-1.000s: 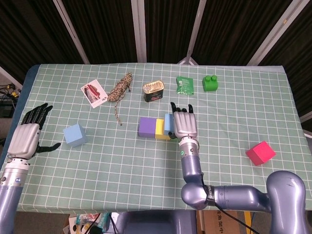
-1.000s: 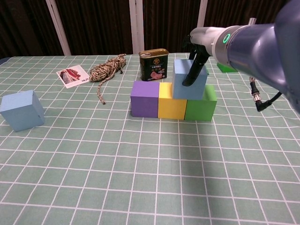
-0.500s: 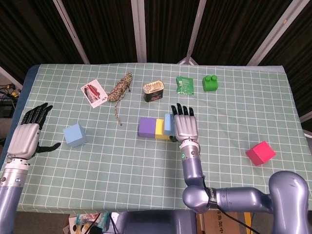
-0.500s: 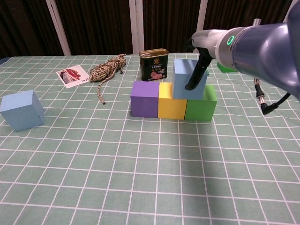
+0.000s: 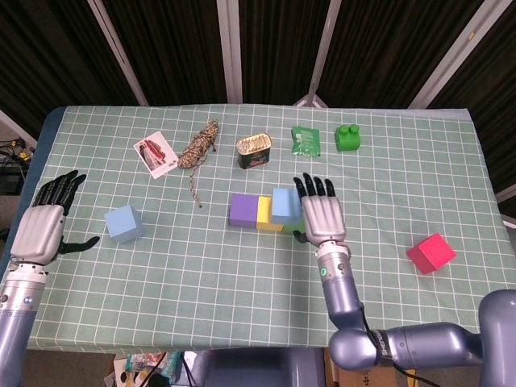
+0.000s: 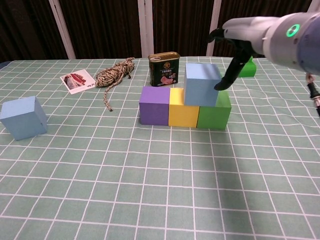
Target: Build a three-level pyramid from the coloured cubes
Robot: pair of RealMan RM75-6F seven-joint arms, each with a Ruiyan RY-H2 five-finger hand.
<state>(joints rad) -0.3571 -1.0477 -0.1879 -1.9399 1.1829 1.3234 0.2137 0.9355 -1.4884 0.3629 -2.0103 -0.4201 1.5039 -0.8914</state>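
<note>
At table centre, purple cube (image 6: 154, 105), yellow cube (image 6: 183, 108) and green cube (image 6: 215, 111) sit flush in a row; a blue cube (image 6: 201, 84) rests atop yellow and green. Right hand (image 5: 323, 214) spread, empty, beside it. Left hand (image 5: 44, 224) spread near the table's left edge (image 5: 36, 153); a second blue cube (image 5: 124, 223) nearby, open checked cloth around it.

I can't read any actual words from either camera. The dark, gold-topped metal can (image 6: 164, 69) has a round gold emblem and a pink picture on its label, but the lettering is too small for me to make out. The white card (image 6: 77, 81) beside the coiled rope carries a red printed picture, nothing legible. The flat green packet (image 5: 306, 140) at the far side shows only blurred print from my head view.
</note>
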